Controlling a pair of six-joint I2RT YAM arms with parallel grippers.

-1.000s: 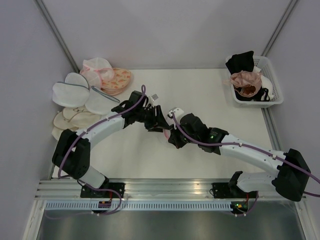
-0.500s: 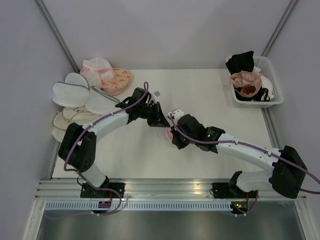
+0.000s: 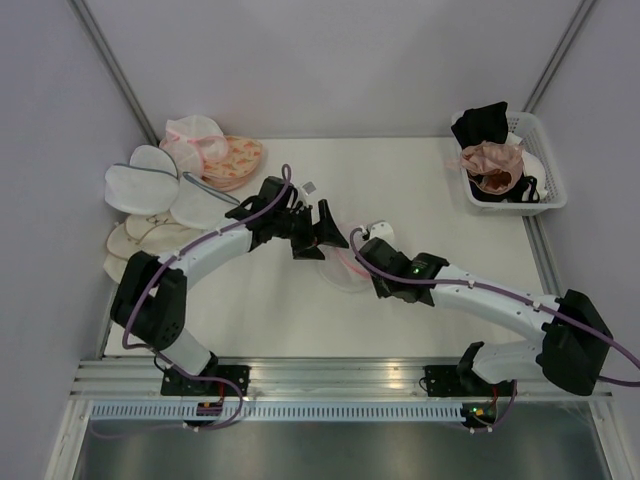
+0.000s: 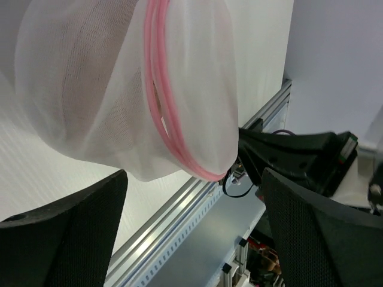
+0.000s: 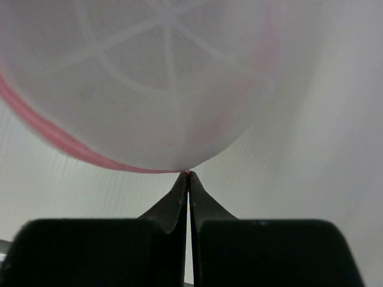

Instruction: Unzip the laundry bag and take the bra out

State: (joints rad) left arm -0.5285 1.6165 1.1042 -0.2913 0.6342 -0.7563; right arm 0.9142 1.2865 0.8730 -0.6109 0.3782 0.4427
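Laundry bag [image 4: 108, 89] sits mid-table [image 3: 420, 190], right between my two grippers. From the left wrist view it fills the space just ahead of the left gripper [image 4: 192, 176], pink zipper rim [image 4: 158, 89] running down its front. The left fingers [image 4: 66, 233] stand spread wide to either side below it and touch no mesh, so that pincer is released. The right gripper [image 5: 187, 174] is clenched, tips pressed together exactly at the lowest point of the pink rim with a speck of pink pinched between them, so I read it as gripping the bag by its rim. A warm pinkish shade shows through the mesh; I can't tell what it is. I can't tell whether the bag rests on the table or hangs clear of it.

Left arm [image 3: 200, 255] comes up from the near-left base, elbow bent by the table edge, forearm reaching diagonally to the centre. Right arm [image 3: 490, 300] stretches low and long from the near right corner, wrist turned toward the bag.

Against a second ago: the two grippers were bunched tight together and hid most of the bag. Now they stand further apart, the right wrist has shifted toward the far right, the left jaws have sprung open, and much more pale mesh shows between them
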